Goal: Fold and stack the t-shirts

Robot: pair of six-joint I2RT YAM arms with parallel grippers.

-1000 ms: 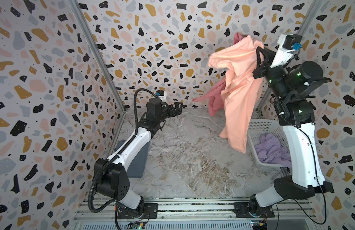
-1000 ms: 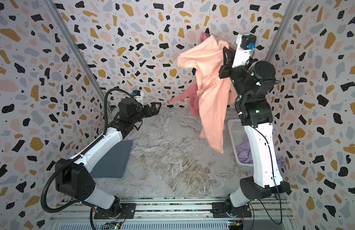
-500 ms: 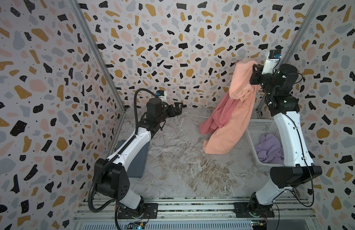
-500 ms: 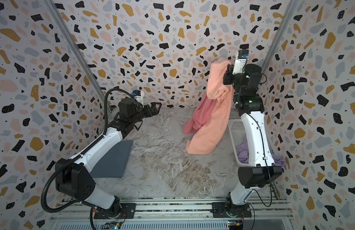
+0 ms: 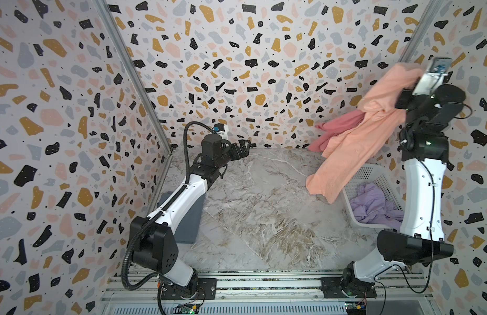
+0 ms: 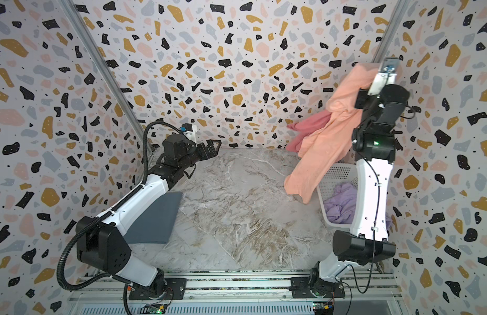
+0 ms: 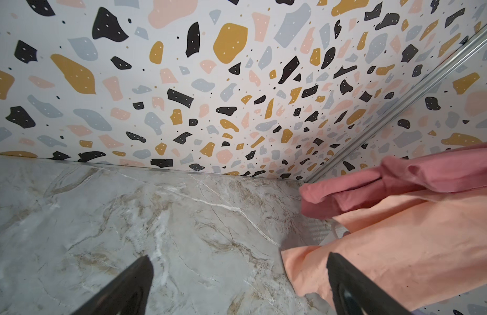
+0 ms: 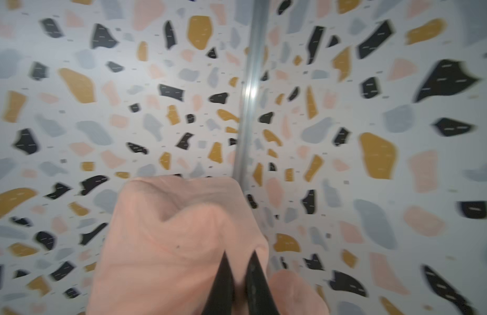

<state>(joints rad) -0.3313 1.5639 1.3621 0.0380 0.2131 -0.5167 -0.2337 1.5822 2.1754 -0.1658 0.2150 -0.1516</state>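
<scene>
The peach shirt [image 5: 354, 152] hangs high above the basket [image 5: 373, 174], pinched in the clenched right gripper [image 8: 238, 256] (the left gripper [image 5: 245, 146] gapes empty). The rose shirt [image 5: 338, 131] seems only snagged on it, so a swing could fling it off

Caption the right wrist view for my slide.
Right gripper shut on the peach-orange t-shirt, its bunched cloth raised before the speckled wall.

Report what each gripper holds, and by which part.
Right gripper pinches the peach-orange t-shirt by a bunched fold at its top; which part of the garment is unclear. Left gripper holds nothing.
</scene>
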